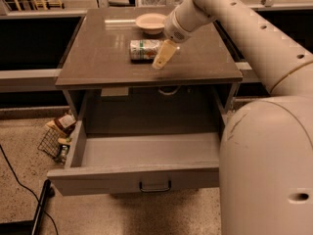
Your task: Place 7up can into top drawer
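Observation:
The 7up can (145, 49) lies on its side on the brown counter top (107, 58), whitish-silver with green and red markings. My gripper (161, 58) hangs over the counter just right of the can, its pale fingers (163, 56) pointing down and left beside the can's right end. The top drawer (146, 153) is pulled fully out below the counter, its inside empty, its grey front panel (98, 180) carrying a small dark bar handle (155, 186).
A shallow pale bowl (151, 21) stands on the counter behind the can. A wire basket with packets (57, 137) sits on the floor left of the drawer. A black cable (24, 190) runs over the speckled floor. My arm and base (266, 160) fill the right side.

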`<state>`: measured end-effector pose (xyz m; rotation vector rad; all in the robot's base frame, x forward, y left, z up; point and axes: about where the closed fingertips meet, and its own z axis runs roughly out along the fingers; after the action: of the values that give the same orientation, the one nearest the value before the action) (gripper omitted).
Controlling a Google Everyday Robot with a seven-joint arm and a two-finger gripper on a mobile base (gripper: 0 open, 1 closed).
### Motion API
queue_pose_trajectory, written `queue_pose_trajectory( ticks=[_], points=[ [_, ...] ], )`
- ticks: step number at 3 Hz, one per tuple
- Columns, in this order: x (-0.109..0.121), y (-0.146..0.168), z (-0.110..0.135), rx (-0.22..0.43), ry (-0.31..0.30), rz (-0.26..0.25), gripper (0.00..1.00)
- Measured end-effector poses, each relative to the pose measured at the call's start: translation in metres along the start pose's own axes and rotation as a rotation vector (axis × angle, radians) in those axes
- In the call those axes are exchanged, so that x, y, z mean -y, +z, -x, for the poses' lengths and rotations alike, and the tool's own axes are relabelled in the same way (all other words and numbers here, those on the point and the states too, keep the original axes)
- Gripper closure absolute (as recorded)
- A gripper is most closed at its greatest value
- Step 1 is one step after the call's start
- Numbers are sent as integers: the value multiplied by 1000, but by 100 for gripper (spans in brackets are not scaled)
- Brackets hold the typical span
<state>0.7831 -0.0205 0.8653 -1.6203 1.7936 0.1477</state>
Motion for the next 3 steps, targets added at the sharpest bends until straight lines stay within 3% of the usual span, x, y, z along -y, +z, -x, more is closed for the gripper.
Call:
queue_pose_trajectory(
  ticks=[2,3],
  points=[
    [6,24,5,53,21,30,0],
    [7,36,4,71,34,52,17]
  ],
)
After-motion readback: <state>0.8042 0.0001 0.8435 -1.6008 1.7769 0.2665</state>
